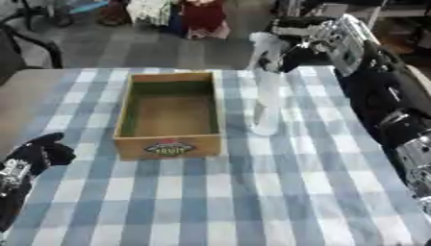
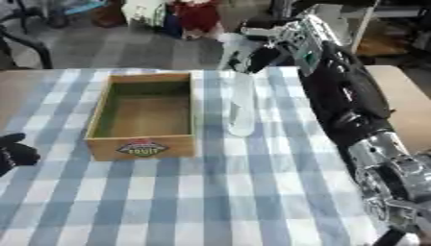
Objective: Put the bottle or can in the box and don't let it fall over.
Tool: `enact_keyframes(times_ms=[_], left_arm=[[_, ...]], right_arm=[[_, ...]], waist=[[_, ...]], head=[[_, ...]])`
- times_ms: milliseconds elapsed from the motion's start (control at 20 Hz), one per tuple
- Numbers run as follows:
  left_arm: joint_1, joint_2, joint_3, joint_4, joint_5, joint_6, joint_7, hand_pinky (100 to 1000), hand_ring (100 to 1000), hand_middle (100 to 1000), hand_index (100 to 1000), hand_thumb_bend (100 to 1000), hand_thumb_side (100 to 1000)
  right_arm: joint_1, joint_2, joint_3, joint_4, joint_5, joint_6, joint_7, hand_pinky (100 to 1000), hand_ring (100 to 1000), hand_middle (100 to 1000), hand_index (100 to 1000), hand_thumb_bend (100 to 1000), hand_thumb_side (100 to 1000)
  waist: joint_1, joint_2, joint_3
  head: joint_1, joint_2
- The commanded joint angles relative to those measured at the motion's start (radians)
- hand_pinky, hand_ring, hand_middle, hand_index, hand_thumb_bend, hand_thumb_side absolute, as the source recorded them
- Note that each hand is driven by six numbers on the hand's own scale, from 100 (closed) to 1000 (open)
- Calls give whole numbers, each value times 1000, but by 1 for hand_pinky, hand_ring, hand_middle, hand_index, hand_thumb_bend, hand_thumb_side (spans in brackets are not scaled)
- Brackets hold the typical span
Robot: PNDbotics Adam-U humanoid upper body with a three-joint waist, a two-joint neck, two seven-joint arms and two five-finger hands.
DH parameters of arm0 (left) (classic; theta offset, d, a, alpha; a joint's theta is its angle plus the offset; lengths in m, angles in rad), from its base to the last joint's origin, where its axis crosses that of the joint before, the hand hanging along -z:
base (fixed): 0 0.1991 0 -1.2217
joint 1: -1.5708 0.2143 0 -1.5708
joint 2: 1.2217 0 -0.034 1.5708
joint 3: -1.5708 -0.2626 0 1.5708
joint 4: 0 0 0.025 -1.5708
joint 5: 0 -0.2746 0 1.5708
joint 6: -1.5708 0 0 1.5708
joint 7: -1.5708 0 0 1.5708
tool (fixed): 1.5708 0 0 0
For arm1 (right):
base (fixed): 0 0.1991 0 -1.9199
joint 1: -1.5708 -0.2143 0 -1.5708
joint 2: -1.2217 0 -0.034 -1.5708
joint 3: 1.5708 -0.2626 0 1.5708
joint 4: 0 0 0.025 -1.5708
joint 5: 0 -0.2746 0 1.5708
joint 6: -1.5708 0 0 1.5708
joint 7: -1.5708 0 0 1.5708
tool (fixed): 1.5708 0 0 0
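Looks like a lab or demo room dressed up homely: the worktop (image 1: 252,192) wears a blue-and-white checked cloth (image 2: 252,182), grey floor (image 1: 126,43) beyond, a dark chair (image 1: 25,43) at far left, and cluttered bags or fabric (image 2: 181,17) heaped along the back.

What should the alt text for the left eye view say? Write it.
The robot's right hand grips the top of a tall clear bottle standing upright on the checked tablecloth, just right of an empty wooden box. Its left hand rests near the lower left edge.
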State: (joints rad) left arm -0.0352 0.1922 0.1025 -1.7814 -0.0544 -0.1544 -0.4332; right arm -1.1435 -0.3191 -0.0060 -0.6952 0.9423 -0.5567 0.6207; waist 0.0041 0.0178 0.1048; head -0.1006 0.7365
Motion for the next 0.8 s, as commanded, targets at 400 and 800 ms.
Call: enact_keyframes(times_ms=[400, 800], left_arm=[[-13, 8, 2, -10, 6, 2, -1, 744, 695, 635, 864, 118, 975], [-15, 10, -2, -8, 8, 3, -4, 744, 697, 634, 864, 118, 975]], right_arm=[[-34, -18, -10, -9, -30, -212, 150, 287, 264, 233, 301, 100, 100], [-101, -36, -24, -67, -94, -185, 123, 275, 254, 225, 289, 100, 100]], waist=[[0, -12, 3], [-5, -16, 9]], head=[[-8, -4], [-15, -6]])
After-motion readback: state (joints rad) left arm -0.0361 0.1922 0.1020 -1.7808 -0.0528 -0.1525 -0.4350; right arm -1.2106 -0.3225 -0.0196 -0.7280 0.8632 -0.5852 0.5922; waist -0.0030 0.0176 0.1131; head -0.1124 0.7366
